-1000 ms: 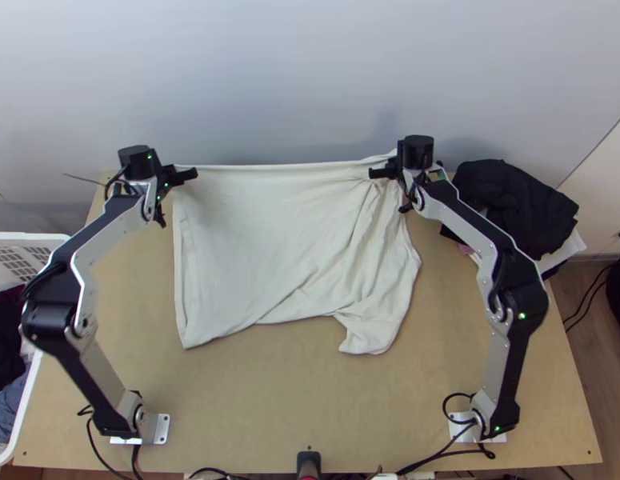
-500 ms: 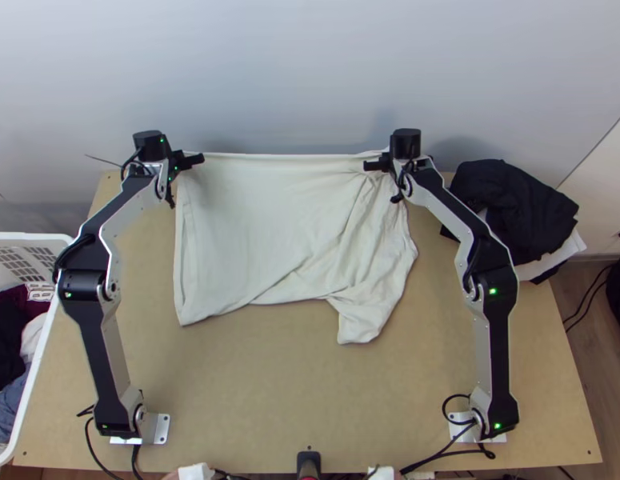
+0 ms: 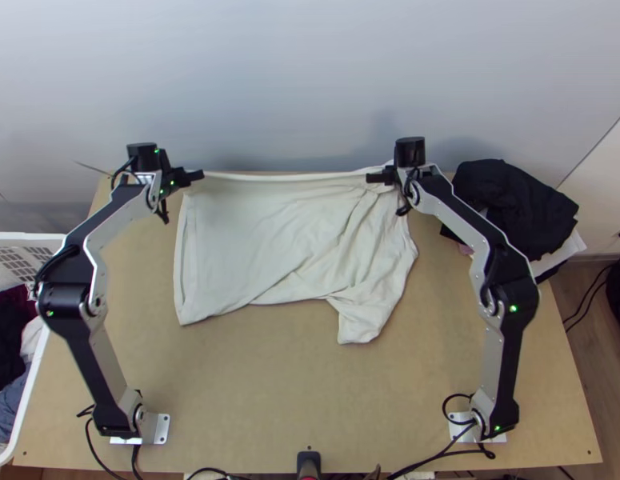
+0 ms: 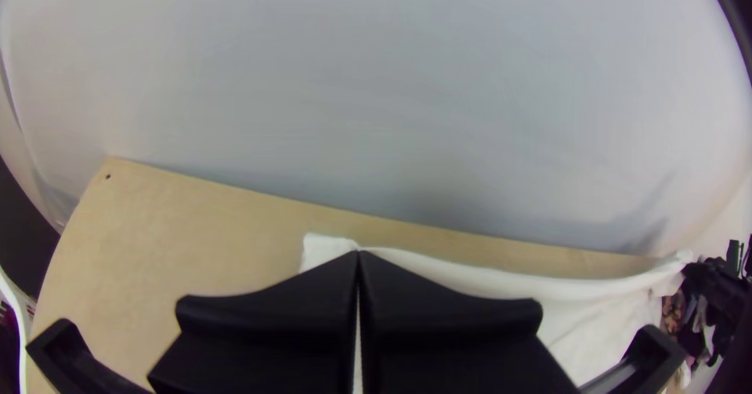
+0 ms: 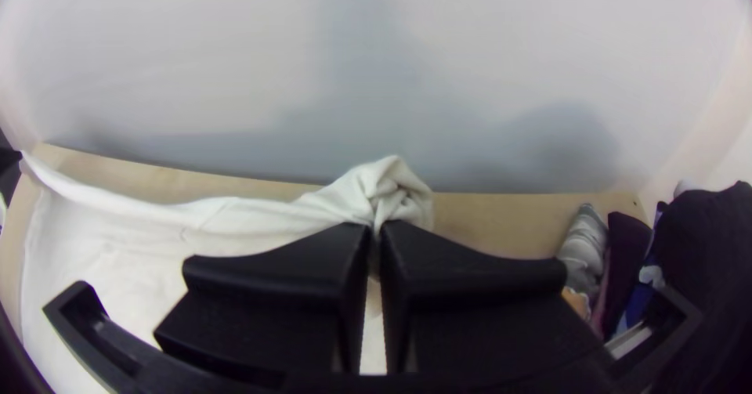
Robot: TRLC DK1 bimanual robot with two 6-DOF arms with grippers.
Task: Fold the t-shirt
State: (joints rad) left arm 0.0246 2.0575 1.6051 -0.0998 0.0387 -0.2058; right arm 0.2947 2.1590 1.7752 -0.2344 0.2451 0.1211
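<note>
A cream-white t-shirt (image 3: 262, 240) lies on the table, its far edge drawn into a band between the two grippers, with diagonal wrinkles on its right half. At its far left corner my left gripper (image 3: 199, 175) is shut on the cloth; in the left wrist view the closed gripper (image 4: 359, 254) pinches the shirt (image 4: 470, 280) near a corner. My right gripper (image 3: 372, 178) holds the far right part; in the right wrist view this gripper (image 5: 377, 228) is shut on a bunched fold of the shirt (image 5: 235, 218).
Dark clothes (image 3: 514, 208) are piled at the table's far right corner. A white laundry basket (image 3: 39, 352) with clothes stands off the left side. A pale wall (image 3: 310, 80) rises behind the far edge. Bare wood shows on the table (image 3: 254, 384) nearer the arms' bases.
Over the last second the shirt's near edge has shifted away from the bases. Both grippers went slightly farther from the bases, then came back, still holding the cloth.
</note>
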